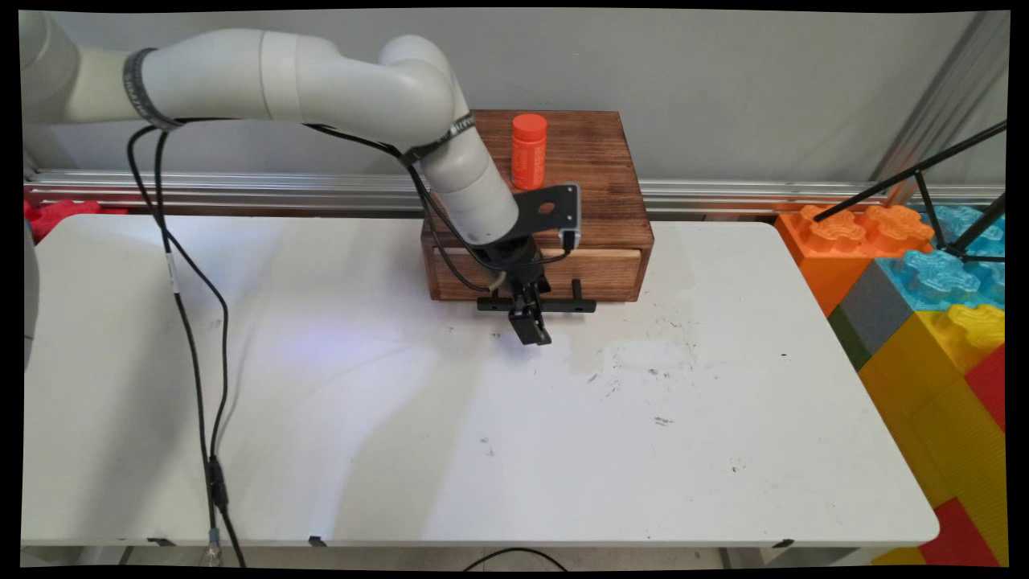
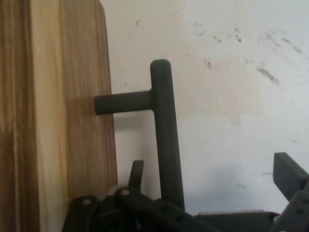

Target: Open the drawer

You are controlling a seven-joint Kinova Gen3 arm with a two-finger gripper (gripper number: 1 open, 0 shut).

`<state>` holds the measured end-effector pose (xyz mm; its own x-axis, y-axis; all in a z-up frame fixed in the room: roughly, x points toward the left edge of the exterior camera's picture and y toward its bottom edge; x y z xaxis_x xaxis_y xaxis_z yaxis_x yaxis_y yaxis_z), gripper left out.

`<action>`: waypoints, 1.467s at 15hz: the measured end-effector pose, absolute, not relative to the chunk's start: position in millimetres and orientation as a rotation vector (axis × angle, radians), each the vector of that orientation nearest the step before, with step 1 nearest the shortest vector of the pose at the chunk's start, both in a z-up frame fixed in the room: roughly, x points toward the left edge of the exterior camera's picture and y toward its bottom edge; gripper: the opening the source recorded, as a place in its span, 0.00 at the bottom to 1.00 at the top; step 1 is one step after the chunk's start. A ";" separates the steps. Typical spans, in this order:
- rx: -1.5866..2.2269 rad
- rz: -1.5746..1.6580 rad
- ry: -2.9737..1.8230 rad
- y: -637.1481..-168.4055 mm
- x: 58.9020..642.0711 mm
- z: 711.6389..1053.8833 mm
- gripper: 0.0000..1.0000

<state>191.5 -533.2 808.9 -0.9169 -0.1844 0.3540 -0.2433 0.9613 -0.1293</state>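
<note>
- Reaching down in front of a dark wooden drawer box (image 1: pixel 563 209), the black gripper (image 1: pixel 530 326) hangs just over the white table (image 1: pixel 402 418), its tip right at the box's black bar handle (image 1: pixel 537 305).
- Its jaws stand spread apart: in the hand view one finger (image 2: pixel 136 175) sits between the drawer front and the bar, and the other finger (image 2: pixel 289 174) is well out on the far side of the bar, so the handle (image 2: pixel 164 135) runs between them with a gap to each; nothing is clamped.
- The handle is a straight dark bar held off the drawer front (image 1: pixel 555 273) by short posts; one post shows plainly in the hand view, meeting the wood.
- The drawer front is a paler strip along its upper edge in the main view; it looks close to flush with the box, though I cannot tell whether it is fully in.
- An orange capped bottle (image 1: pixel 529 151) stands upright on top of the box, towards its rear, behind the arm's wrist.
- The box sits at the far middle of the table, against the rail below the wall.
- Black cables (image 1: pixel 189 322) hang from the arm down over the left part of the table.
- Big toy building blocks (image 1: pixel 924 281) in orange, blue, yellow, grey and red are stacked beside the table's right end, with thin black tripod legs (image 1: pixel 949 201) crossing above them.
- Dark scuff marks (image 1: pixel 659 378) speckle the table to the right of the gripper.
</note>
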 end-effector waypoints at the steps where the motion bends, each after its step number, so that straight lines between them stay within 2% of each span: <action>1: 0.311 0.239 -2.769 -534.4 189.0 805.6 1.00; 13: 0.325 0.212 -2.784 -538.9 177.0 775.2 1.00; 22: 0.305 0.207 -2.787 -518.3 168.3 771.4 1.00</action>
<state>168.3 -518.3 771.4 -0.9232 -0.1855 0.3367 -0.2331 0.9666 -0.1068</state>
